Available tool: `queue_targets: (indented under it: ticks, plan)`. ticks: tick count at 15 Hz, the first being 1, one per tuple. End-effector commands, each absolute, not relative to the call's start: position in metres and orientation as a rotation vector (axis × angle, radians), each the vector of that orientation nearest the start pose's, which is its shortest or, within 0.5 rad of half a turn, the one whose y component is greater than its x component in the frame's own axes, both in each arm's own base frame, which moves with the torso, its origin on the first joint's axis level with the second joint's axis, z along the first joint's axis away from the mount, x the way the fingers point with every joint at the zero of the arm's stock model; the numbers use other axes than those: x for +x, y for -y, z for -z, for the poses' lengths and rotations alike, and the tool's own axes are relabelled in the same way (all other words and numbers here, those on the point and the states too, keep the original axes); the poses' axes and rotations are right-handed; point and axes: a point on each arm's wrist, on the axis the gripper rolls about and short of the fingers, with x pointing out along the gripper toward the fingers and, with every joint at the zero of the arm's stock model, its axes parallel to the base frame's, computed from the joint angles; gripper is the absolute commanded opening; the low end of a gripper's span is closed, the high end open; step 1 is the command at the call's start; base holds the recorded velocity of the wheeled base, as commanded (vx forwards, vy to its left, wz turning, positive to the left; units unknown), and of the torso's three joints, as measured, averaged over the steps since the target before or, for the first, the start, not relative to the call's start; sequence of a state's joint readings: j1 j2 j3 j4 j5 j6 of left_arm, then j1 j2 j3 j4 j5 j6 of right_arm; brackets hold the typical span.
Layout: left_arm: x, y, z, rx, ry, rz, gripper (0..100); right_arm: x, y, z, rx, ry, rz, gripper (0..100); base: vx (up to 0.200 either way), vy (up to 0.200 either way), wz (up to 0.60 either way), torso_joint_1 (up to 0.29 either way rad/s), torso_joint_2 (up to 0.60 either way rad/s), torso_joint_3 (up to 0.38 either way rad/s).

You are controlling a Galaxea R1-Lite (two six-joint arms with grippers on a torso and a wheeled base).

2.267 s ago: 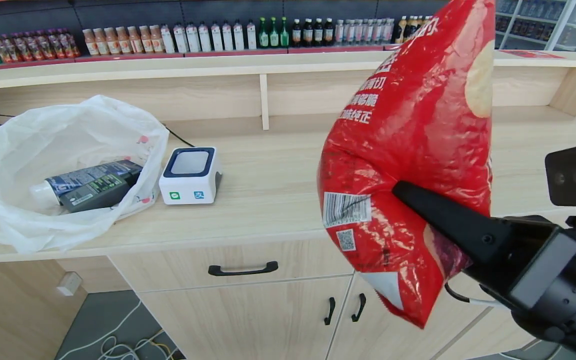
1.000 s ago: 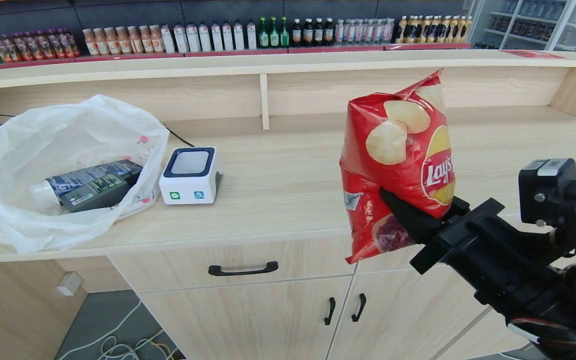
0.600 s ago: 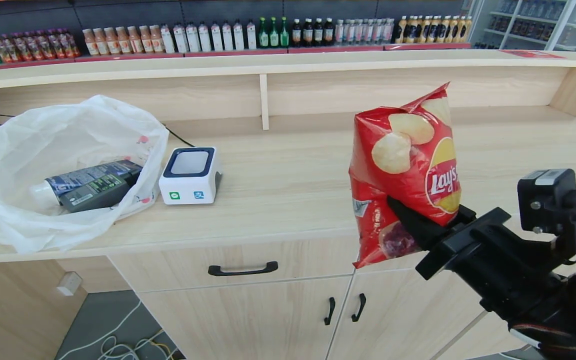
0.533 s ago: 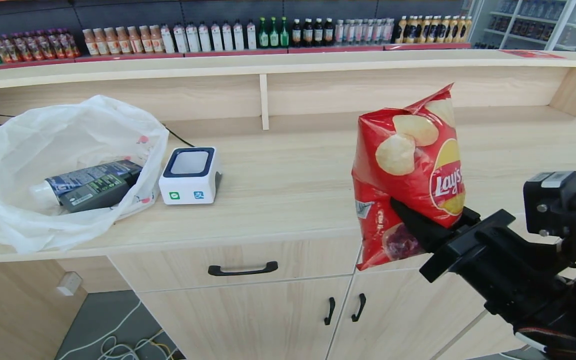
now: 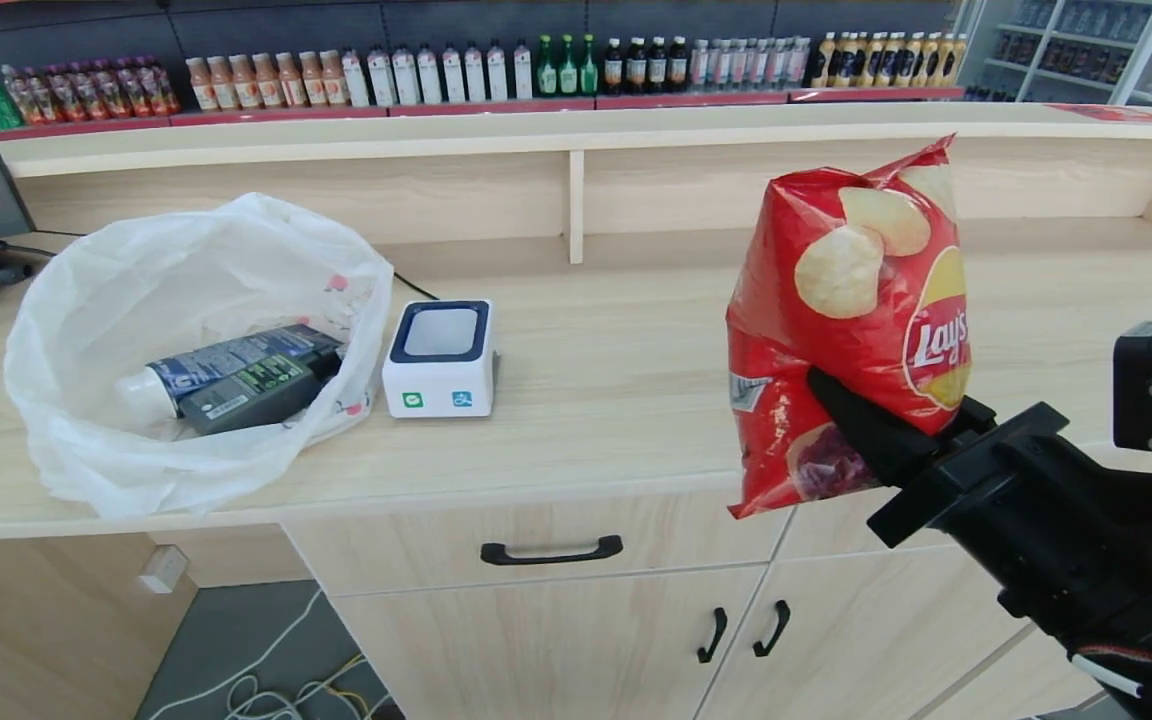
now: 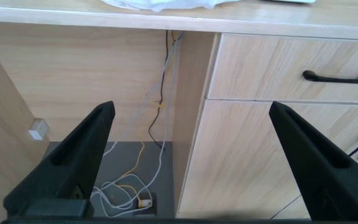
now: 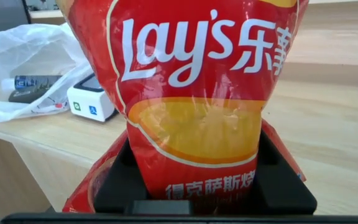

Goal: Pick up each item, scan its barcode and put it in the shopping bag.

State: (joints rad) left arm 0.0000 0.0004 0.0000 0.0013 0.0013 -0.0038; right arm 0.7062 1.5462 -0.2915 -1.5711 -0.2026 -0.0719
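Low, near left: holds left hand spread, before the cupboard fronts. Near right: pinches chip bag by its lower part in right hand, upright, aloft over the near edge of the tabletop. Probably light, soft, slippery, crushable; best taken gently, low or at a seam. Farther left: scanner, then shopping bag.

I record my left gripper, jaws wide apart, low before the cabinet under the counter, facing a black-handled drawer, floor cables and the bag edge.
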Motion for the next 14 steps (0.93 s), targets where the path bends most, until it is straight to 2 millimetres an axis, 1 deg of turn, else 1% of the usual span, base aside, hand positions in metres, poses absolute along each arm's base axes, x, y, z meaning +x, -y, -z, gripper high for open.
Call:
queue_targets:
  ticks: [1,4,6,7,9,11,14]
  plan:
    - [-0.0228,0.0000,-0.0753,-0.005,-0.002,-0.002,100,0.1657,-0.1352,-0.1927,0.078,0.320,-0.487,0,0.000,0.200,0.00,0.002,0.00,0.007]
    - [-0.0228,0.0000,-0.0753,-0.005,-0.002,-0.002,100,0.1660,-0.1355,-0.1944,0.069,0.330,-0.484,0,0.000,0.200,0.00,0.001,0.00,0.004]
    - [-0.0228,0.0000,-0.0753,-0.006,-0.002,-0.002,100,0.1629,-0.1325,-0.1912,0.042,0.323,-0.482,0,0.000,0.200,0.00,0.002,0.00,0.007]
    - [-0.0228,0.0000,-0.0753,-0.008,-0.002,-0.002,100,0.1640,-0.1334,-0.1960,0.053,0.342,-0.480,0,0.000,0.200,0.00,0.007,0.00,0.002]
    - [-0.0228,0.0000,-0.0753,-0.008,-0.002,-0.002,100,0.1631,-0.1318,-0.1972,0.058,0.347,-0.477,0,0.000,0.200,0.00,0.000,0.00,-0.005]
    - [-0.0228,0.0000,-0.0753,-0.008,-0.002,-0.002,100,0.1651,-0.1335,-0.1970,0.056,0.346,-0.477,0,0.000,0.200,0.00,0.002,0.00,0.000]
    - [-0.0228,0.0000,-0.0753,-0.008,-0.002,-0.002,100,0.1716,-0.1390,-0.1912,0.042,0.321,-0.479,0,0.000,0.200,0.00,0.007,0.00,0.004]
